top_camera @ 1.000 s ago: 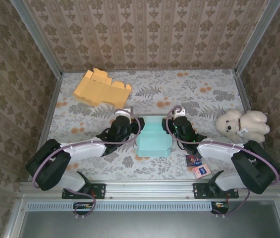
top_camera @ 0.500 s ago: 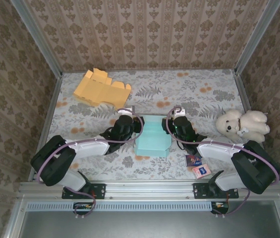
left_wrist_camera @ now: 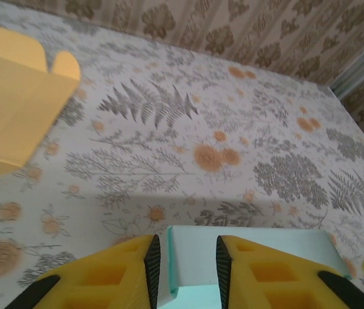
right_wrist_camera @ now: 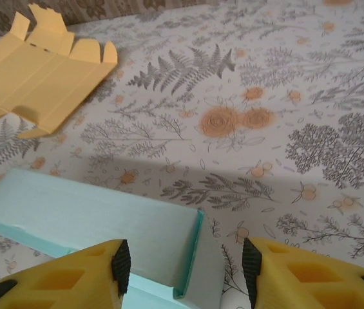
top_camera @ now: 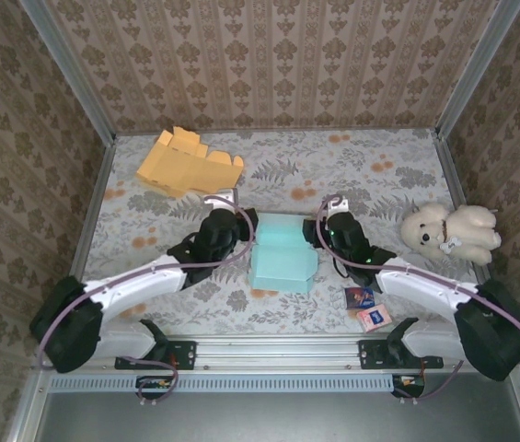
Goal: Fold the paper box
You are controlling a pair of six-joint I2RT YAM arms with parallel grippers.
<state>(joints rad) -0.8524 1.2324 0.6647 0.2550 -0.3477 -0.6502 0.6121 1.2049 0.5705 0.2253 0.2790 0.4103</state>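
The left hand [left_wrist_camera: 185, 257] and right hand [right_wrist_camera: 182, 264], both apart, straddle the box [top_camera: 283, 253]; closing unevenly could crumple its far wall.

Got two white-shelled arms here, left arm [top_camera: 135, 281] and right arm [top_camera: 425, 276], fat black joints on both. Thin mauve cables [top_camera: 254, 228] looped along each. Black bolted brackets [top_camera: 169, 352] at the near edge. Chunky yellow fingers [left_wrist_camera: 104, 280] with square hollows, black pads [left_wrist_camera: 152, 261] on the inner faces.
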